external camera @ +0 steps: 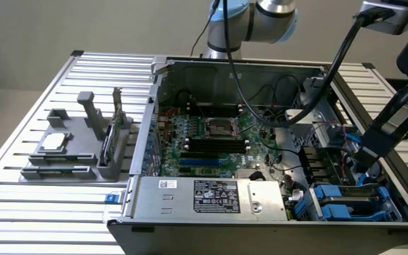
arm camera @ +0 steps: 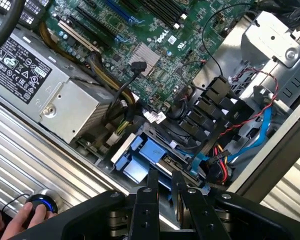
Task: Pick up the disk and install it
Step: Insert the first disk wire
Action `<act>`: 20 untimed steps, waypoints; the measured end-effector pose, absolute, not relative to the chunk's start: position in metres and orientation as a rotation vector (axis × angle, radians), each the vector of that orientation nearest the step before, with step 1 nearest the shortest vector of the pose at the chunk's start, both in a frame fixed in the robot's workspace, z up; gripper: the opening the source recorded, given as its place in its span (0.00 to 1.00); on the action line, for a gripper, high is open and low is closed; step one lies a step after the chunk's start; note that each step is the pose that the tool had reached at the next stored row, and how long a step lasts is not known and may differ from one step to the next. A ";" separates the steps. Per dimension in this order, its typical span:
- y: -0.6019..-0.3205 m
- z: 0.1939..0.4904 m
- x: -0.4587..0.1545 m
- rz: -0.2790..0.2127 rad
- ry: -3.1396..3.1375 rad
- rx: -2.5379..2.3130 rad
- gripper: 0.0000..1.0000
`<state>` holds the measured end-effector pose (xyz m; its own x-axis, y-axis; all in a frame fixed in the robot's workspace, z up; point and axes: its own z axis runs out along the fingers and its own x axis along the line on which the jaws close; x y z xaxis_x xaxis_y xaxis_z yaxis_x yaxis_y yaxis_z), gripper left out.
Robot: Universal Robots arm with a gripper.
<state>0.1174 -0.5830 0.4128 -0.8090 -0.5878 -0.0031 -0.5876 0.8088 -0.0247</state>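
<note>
The disk [external camera: 349, 201], silver metal in a blue plastic carrier, lies in the drive bay at the front corner of the open computer case [external camera: 154, 106], on the exterior view's right. In the wrist view the disk [arm camera: 140, 155] lies just beyond my fingertips. My gripper [external camera: 362, 163] hangs above the case, over that bay. In the wrist view, the gripper [arm camera: 164, 176] has its two fingers a narrow gap apart, with nothing seen between them. I cannot tell whether the fingertips touch the disk.
A grey power supply [external camera: 211, 195] and green motherboard [external camera: 211, 138] sit beside the bay, with blue and red cables [arm camera: 250, 125] close by. A grey fixture tray [external camera: 69, 159] on the exterior view's left holds a chip [external camera: 53, 141]. A hand [arm camera: 20, 217] rests by a blue-lit button [arm camera: 44, 204].
</note>
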 end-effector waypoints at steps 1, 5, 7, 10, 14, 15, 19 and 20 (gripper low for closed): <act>-0.583 0.413 0.117 -0.035 2.983 -0.949 0.25; -0.583 0.413 0.117 -0.035 3.007 -0.873 0.25; -0.583 0.413 0.117 -0.035 3.017 -0.834 0.25; -0.583 0.413 0.117 -0.033 3.032 -0.779 0.25; -0.583 0.413 0.117 -0.027 3.049 -0.703 0.25; -0.583 0.413 0.117 -0.025 3.053 -0.684 0.25; -0.583 0.413 0.117 -0.018 3.068 -0.608 0.25; -0.583 0.413 0.117 -0.017 3.072 -0.588 0.25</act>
